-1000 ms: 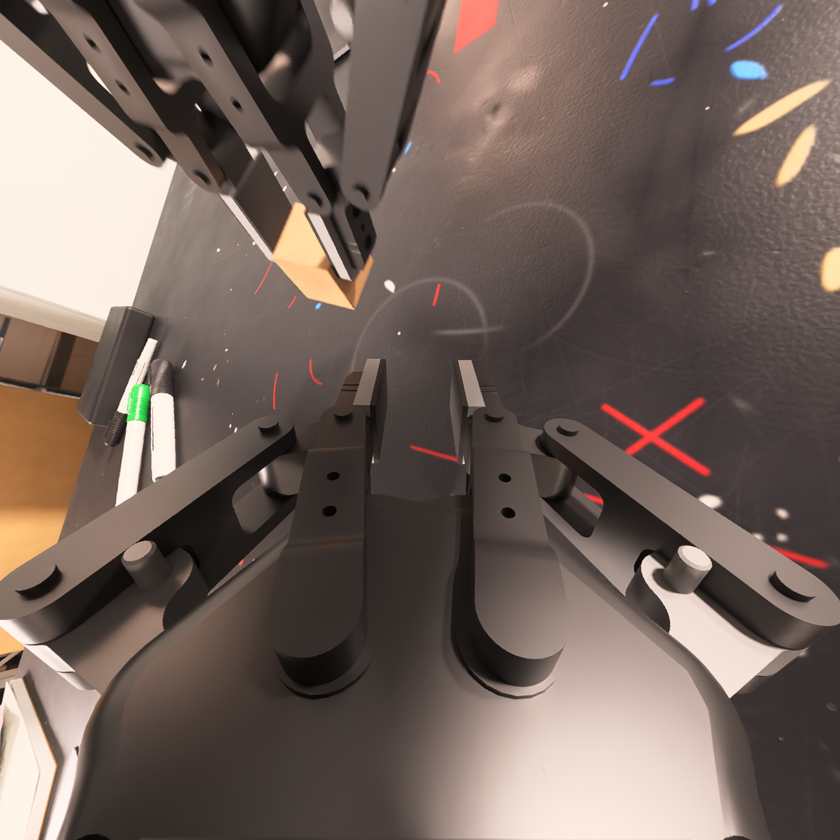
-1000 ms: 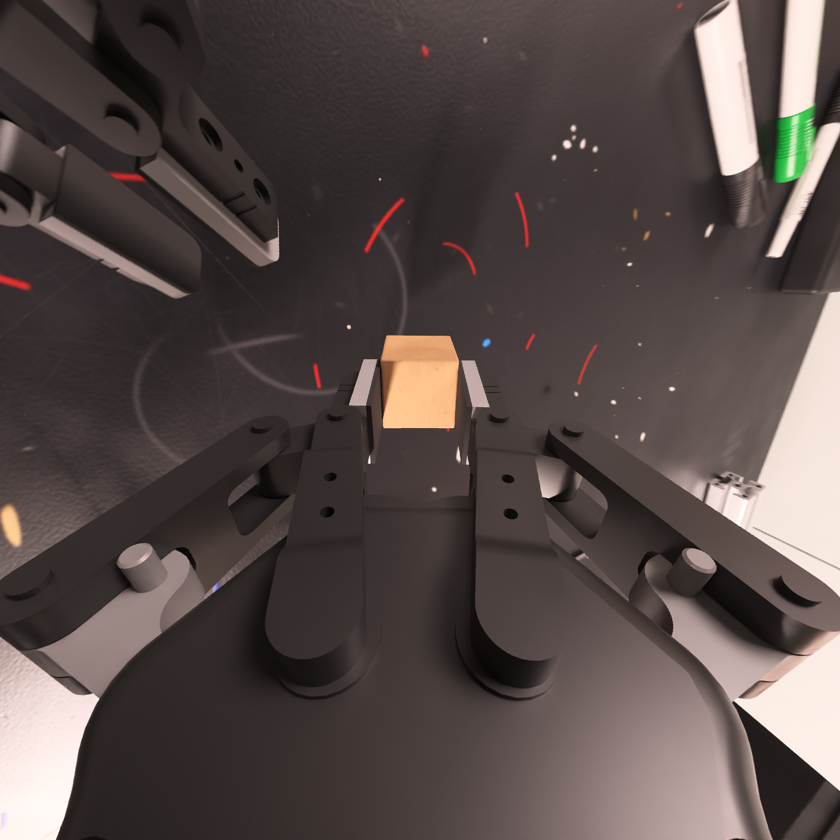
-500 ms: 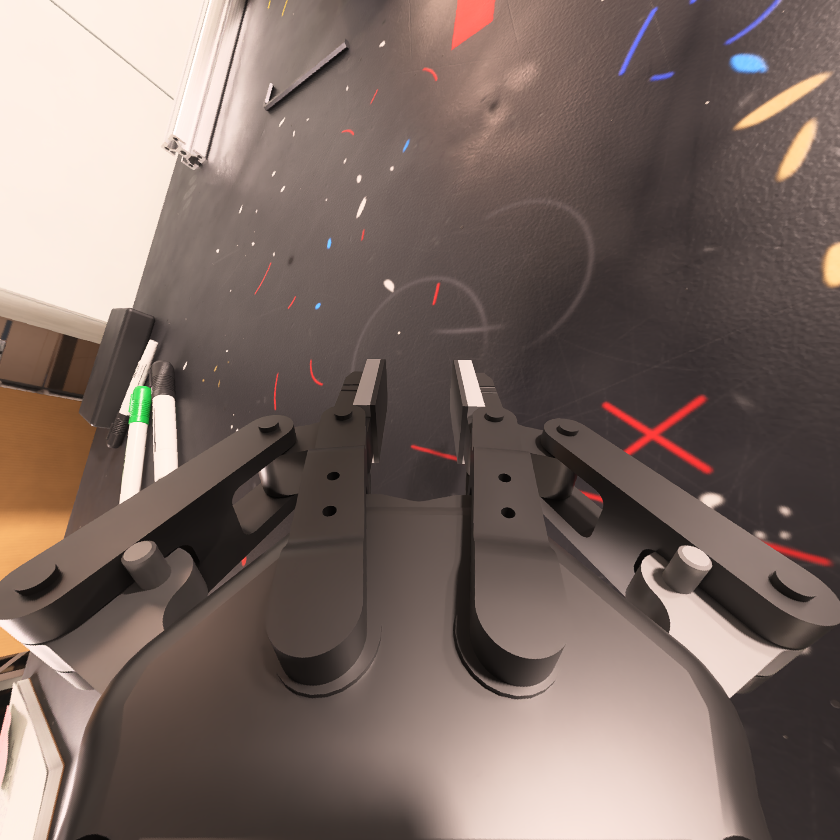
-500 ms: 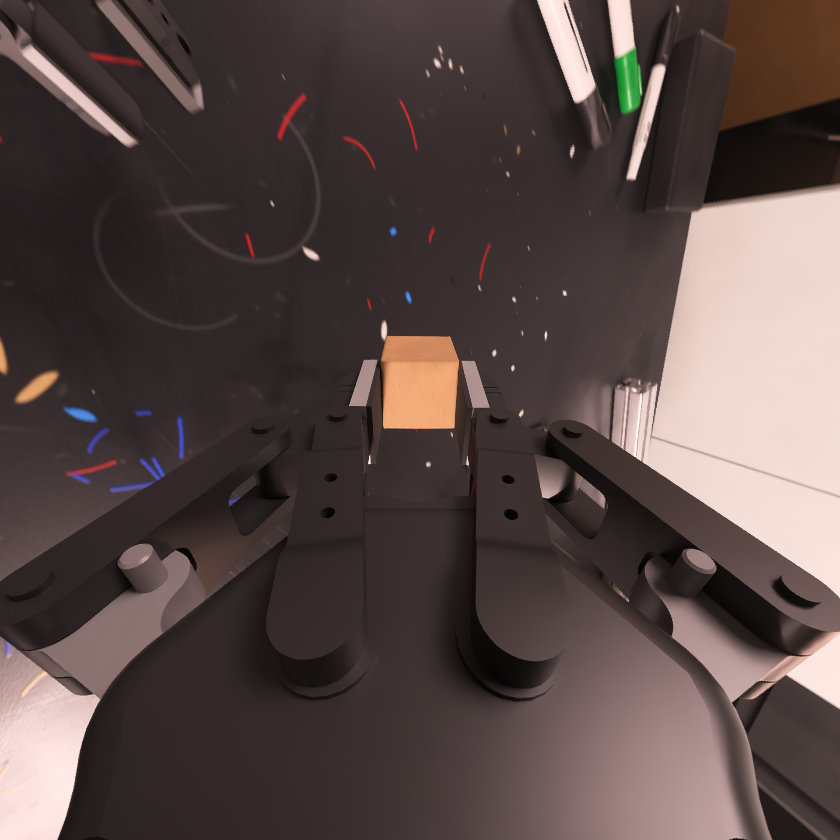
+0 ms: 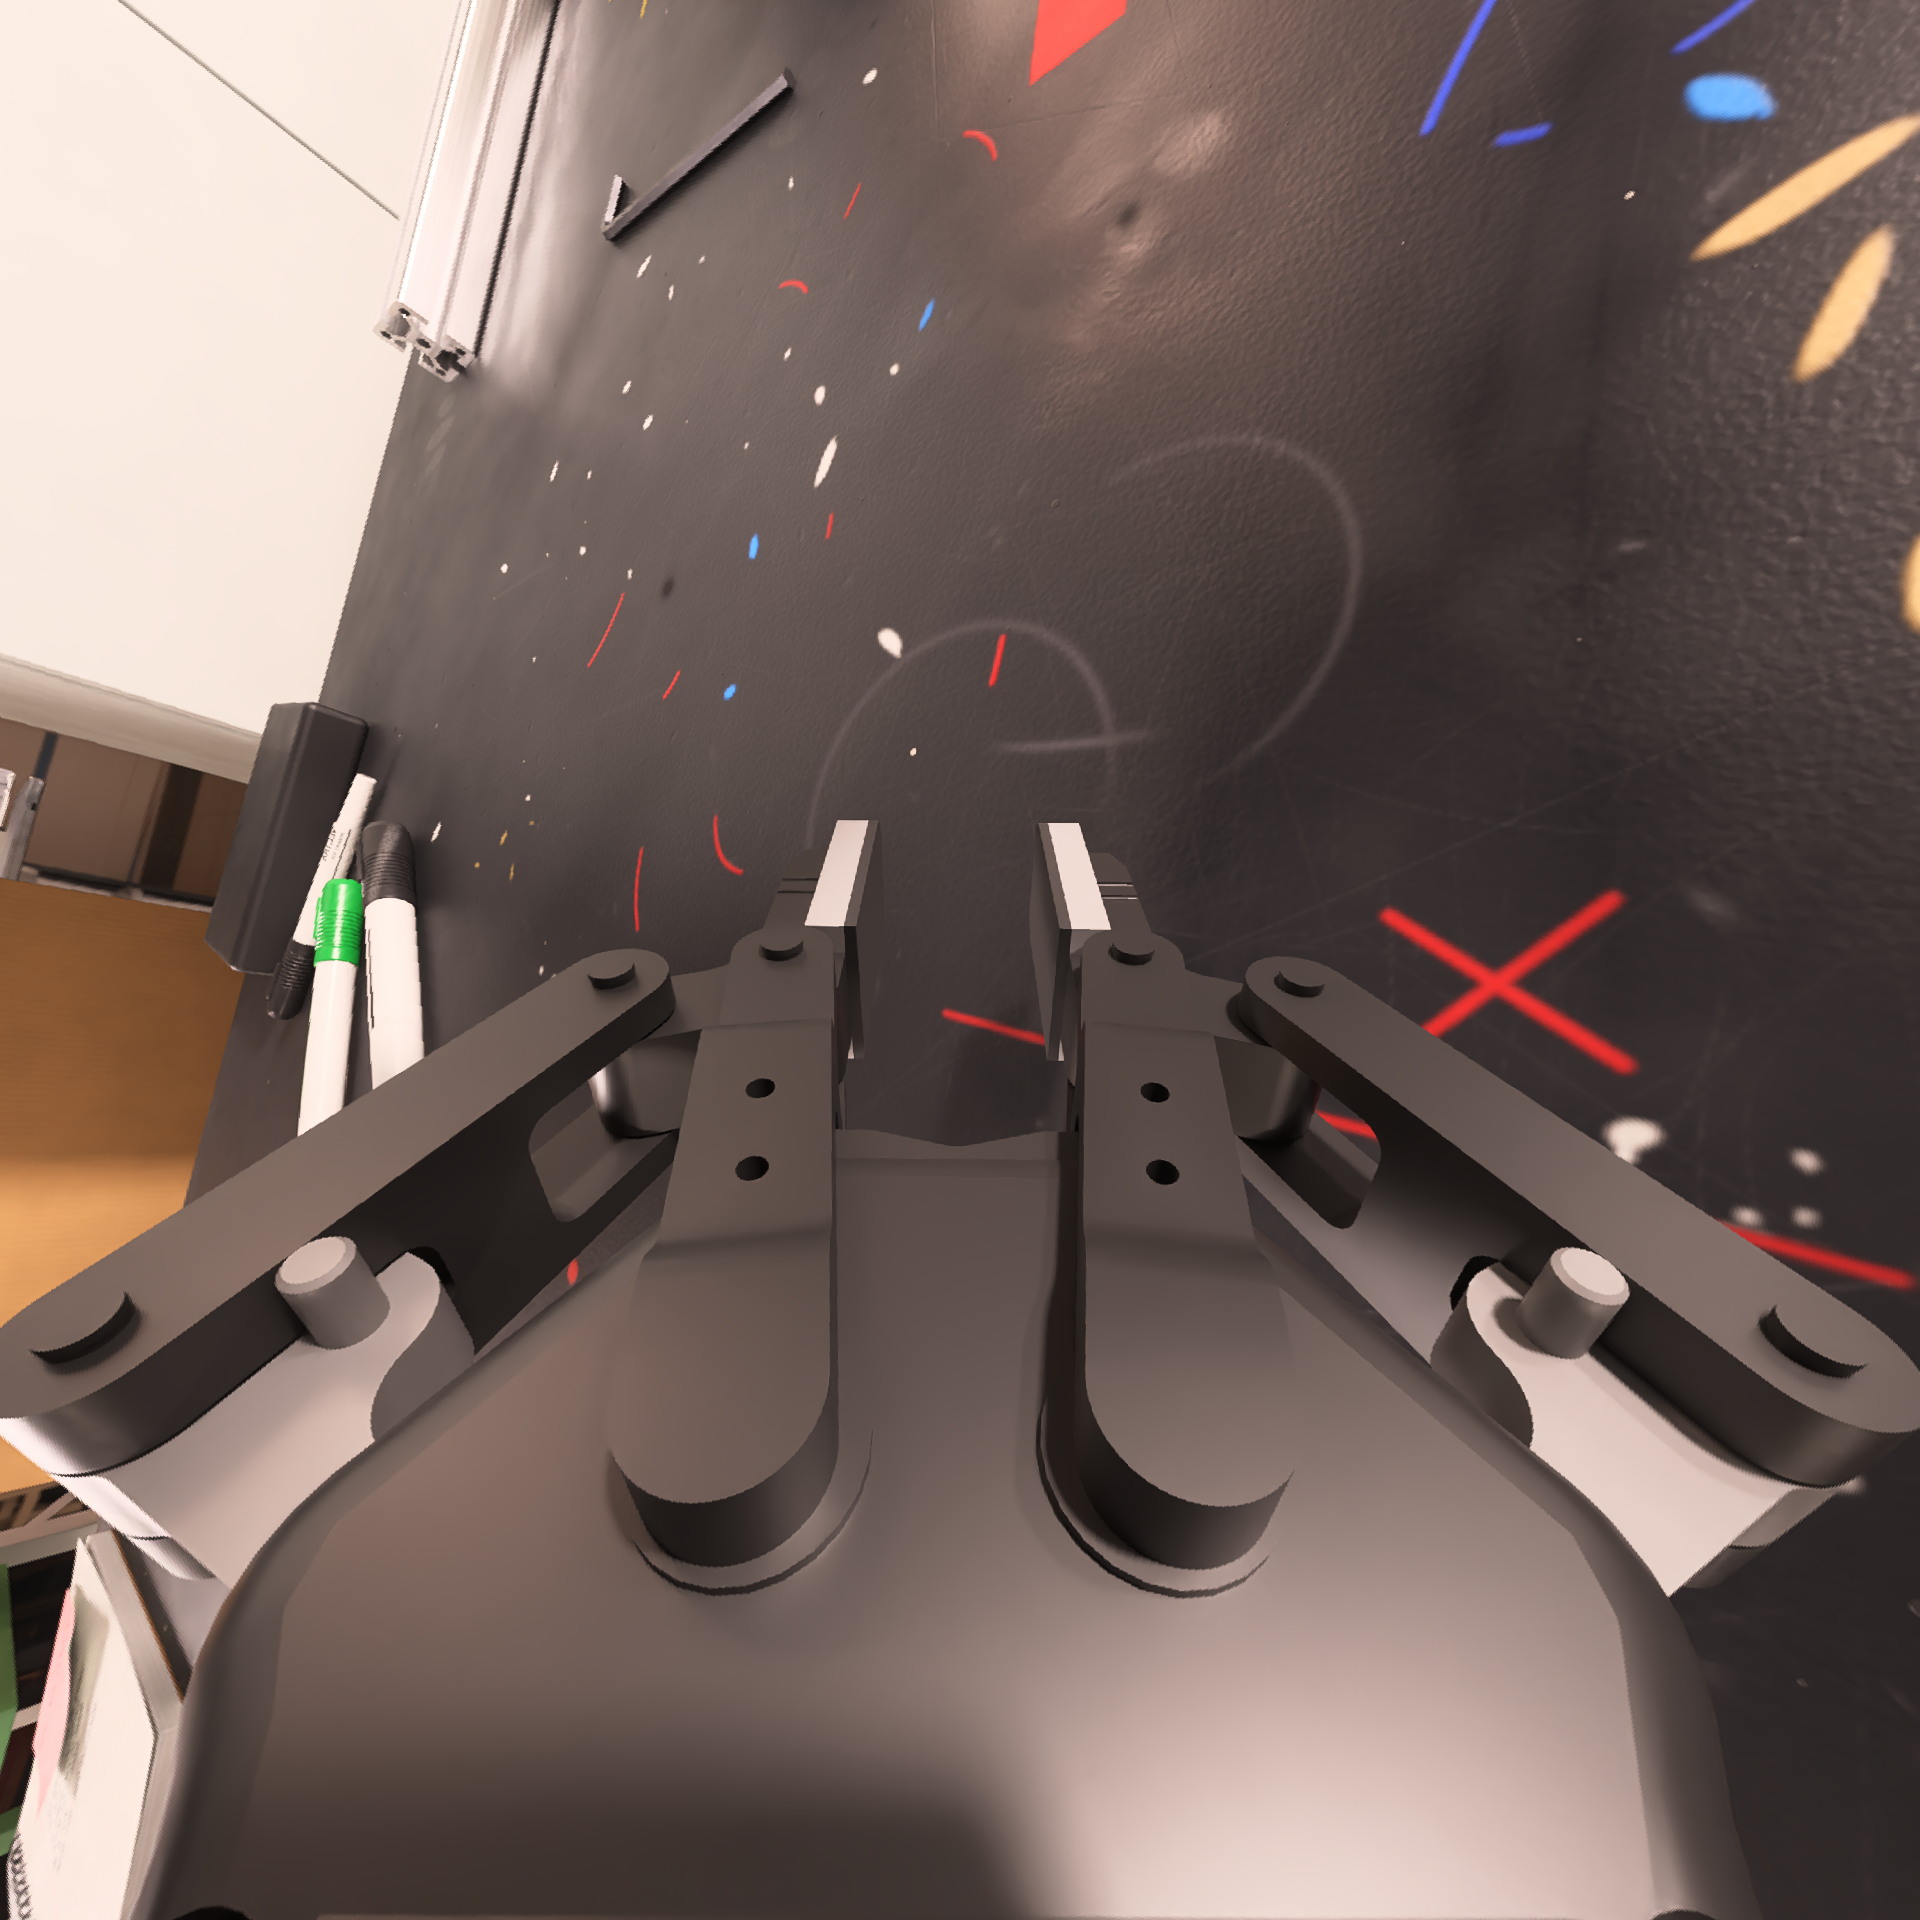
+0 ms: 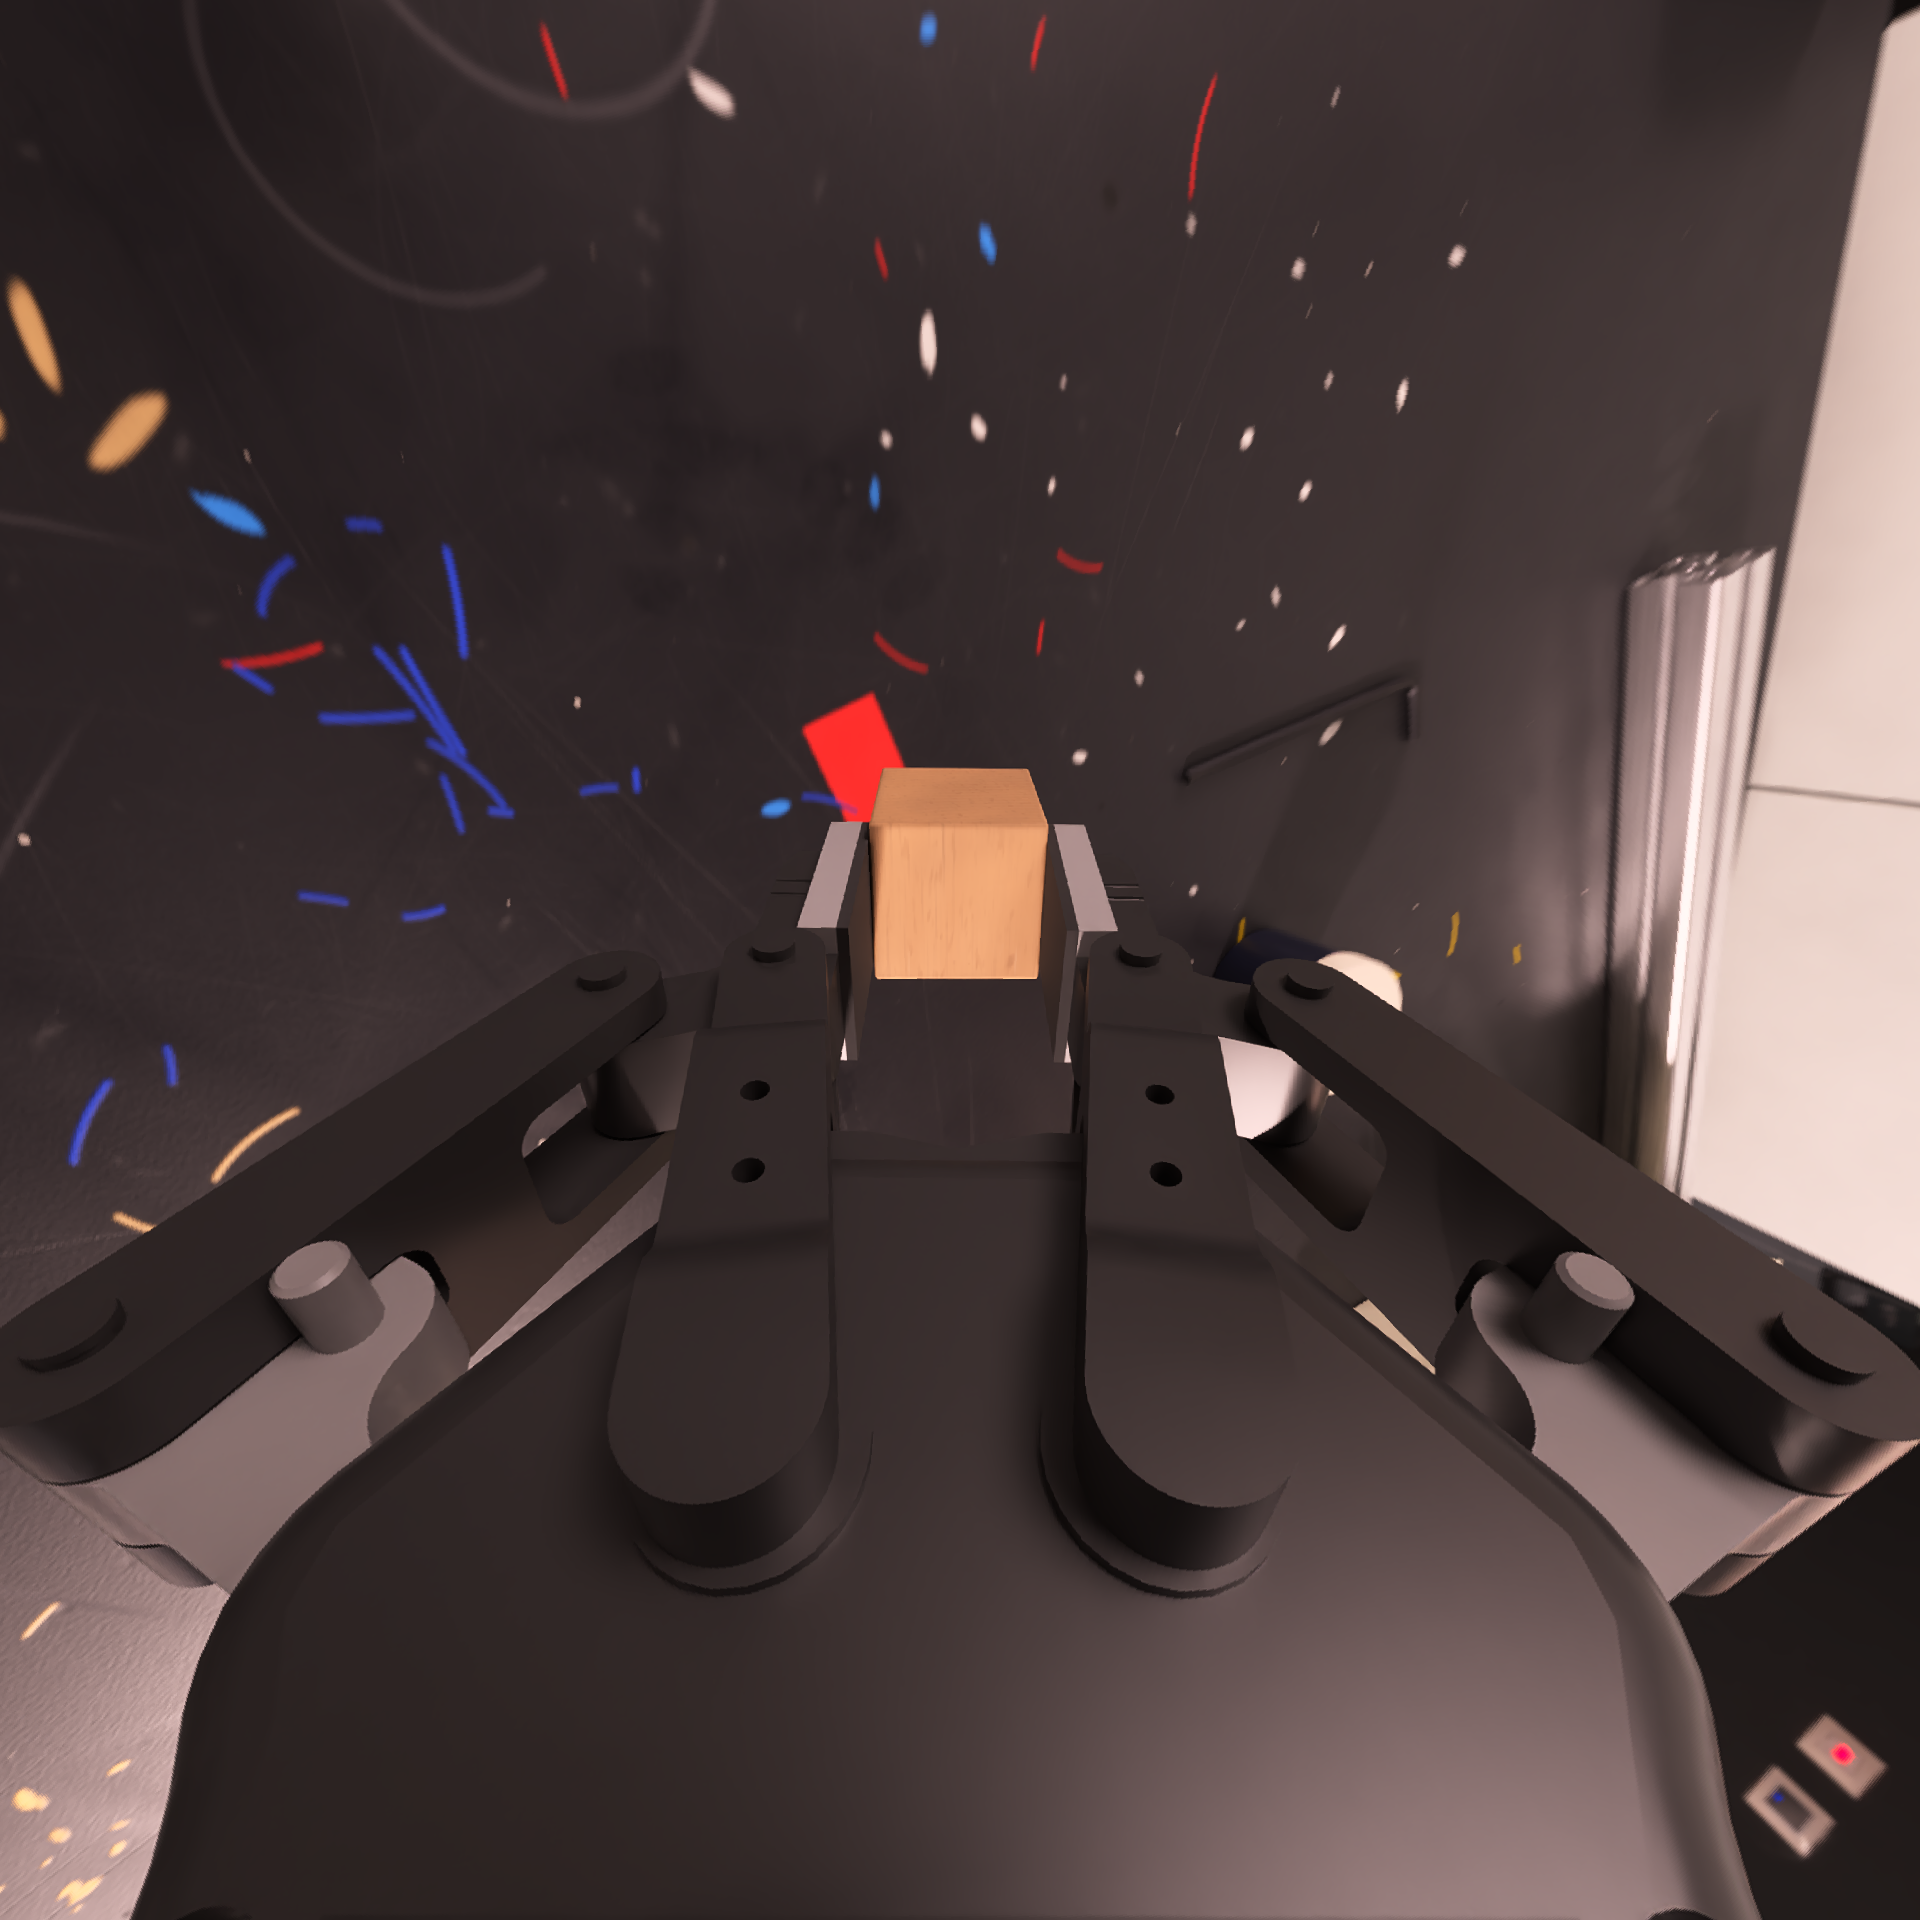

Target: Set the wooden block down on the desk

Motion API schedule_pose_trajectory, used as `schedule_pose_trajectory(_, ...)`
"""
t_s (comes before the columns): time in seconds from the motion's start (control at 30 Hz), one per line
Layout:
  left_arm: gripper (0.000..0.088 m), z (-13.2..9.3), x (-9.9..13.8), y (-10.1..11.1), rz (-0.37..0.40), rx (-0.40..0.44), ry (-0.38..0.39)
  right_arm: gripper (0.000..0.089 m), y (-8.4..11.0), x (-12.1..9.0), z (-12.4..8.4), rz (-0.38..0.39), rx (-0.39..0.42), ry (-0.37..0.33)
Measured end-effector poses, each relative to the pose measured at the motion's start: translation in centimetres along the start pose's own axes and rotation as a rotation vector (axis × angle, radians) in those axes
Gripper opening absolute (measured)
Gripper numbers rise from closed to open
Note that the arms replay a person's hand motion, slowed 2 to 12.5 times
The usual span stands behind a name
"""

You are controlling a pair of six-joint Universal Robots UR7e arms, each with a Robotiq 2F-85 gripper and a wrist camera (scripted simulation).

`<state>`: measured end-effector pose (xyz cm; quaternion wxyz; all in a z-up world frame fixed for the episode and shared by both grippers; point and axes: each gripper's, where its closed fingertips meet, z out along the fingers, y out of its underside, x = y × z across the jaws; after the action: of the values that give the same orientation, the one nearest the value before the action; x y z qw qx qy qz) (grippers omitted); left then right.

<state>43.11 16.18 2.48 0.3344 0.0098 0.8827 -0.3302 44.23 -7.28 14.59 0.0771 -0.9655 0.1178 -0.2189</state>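
Observation:
A light wooden block [image 6: 956, 883] sits between the fingertips of my right gripper [image 6: 956, 894], which is shut on it and holds it above the dark paint-speckled desk [image 6: 623, 416]. My left gripper [image 5: 956, 883] is open and empty above the same desk [image 5: 1247, 416]. The block and the right gripper do not show in the left wrist view.
Markers [image 5: 343, 997] and a black eraser block [image 5: 281, 831] lie at the desk's left edge. An aluminium rail [image 5: 468, 208] and a thin black bar [image 5: 696, 156] lie farther off; both show in the right wrist view, the rail [image 6: 1683, 831] and the bar [image 6: 1299, 727]. A white cylinder [image 6: 1351, 987] sits behind the right fingers.
My right gripper has carried the block away across the desk, out of the left wrist view. The markers have left the right wrist view. My left gripper has stayed still and open.

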Motion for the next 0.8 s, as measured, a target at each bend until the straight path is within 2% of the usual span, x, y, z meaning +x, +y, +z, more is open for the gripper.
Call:
schedule_pose_trajectory(0.23,0.0262,0.0,0.0,0.0,0.003,-0.002,-0.002,0.0280,5.6,-1.4,1.5,0.052,-0.110,-0.053)
schedule_pose_trajectory(0.33,0.0262,0.0,0.0,0.0,0.002,-0.002,-0.002,0.0280,7.4,-2.2,2.3,0.062,-0.141,-0.071)
schedule_pose_trajectory(0.6,0.0263,0.0,0.0,0.0,-0.001,-0.001,-0.005,0.0280,10.2,-3.8,4.4,0.088,-0.178,-0.110)
schedule_pose_trajectory(0.8,0.0263,0.0,0.0,0.0,-0.003,0.000,-0.005,0.0280,11.1,-4.6,5.7,0.100,-0.181,-0.135)
